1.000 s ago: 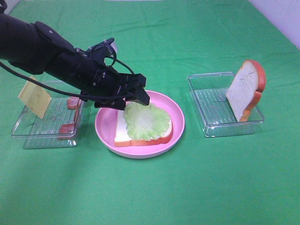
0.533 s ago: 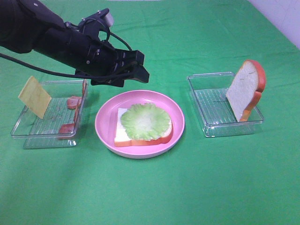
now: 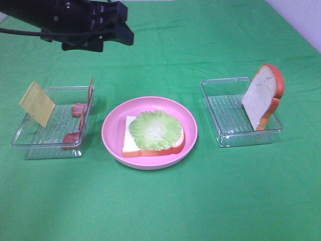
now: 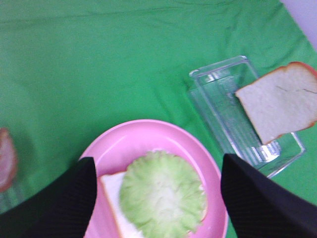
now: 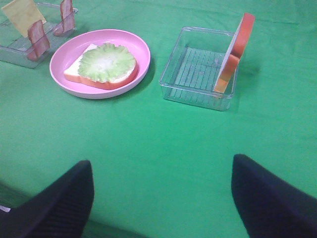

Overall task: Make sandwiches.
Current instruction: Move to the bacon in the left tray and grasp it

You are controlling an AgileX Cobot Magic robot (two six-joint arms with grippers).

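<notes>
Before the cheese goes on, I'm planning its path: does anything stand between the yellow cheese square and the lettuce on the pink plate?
Yes: reddish-pink bacon strips lean upright against the clear plastic tray's wall nearest the pink plate, between the yellow cheese square and the pale green lettuce. Nothing lies on the lettuce.

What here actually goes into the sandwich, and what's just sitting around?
For the sandwich:
bottom bread slice, lettuce lying on it, cheese square, bacon strips, upright bread slice.

Not ingredients, only holding things:
pink plate, left tray, right tray, green cloth.
</notes>
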